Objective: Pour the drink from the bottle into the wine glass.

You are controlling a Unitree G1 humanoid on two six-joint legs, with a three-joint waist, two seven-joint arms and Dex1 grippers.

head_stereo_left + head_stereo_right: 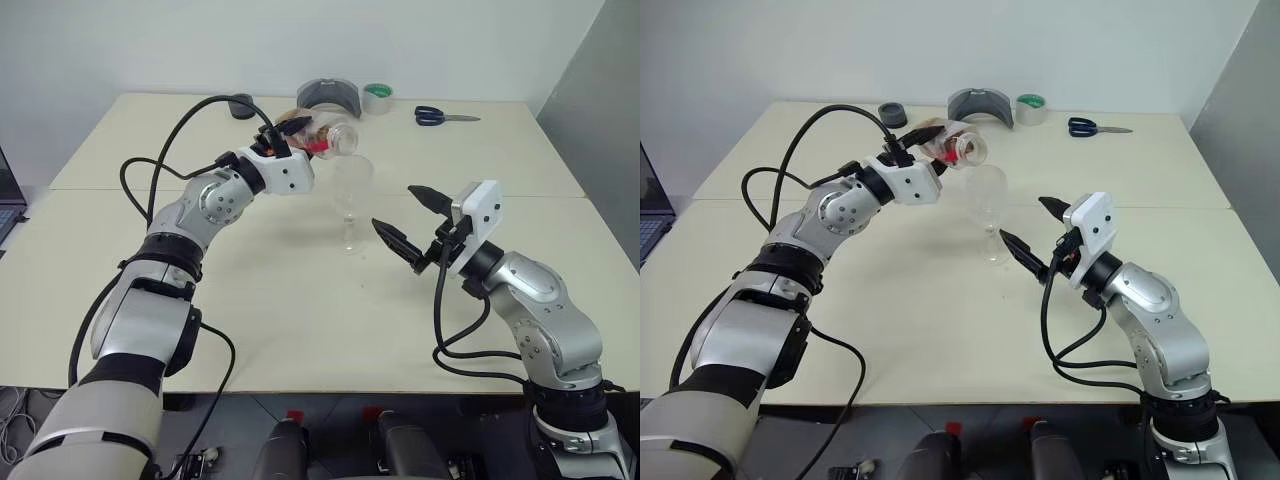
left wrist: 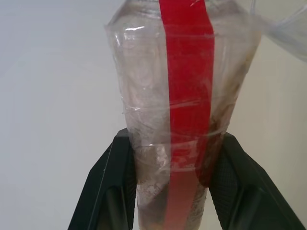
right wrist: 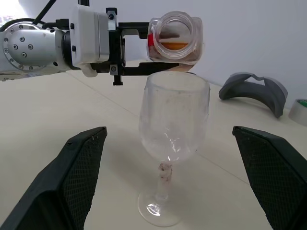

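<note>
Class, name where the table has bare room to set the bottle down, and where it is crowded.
Bare: the table in front of the wine glass, and its left side. Crowded: the far edge, with grey holder, tape roll, scissors.

The wine glass stands on the table, just beyond the right gripper. The left gripper holds the bottle tipped above the glass rim. Far behind lie tape roll and scissors.
</note>
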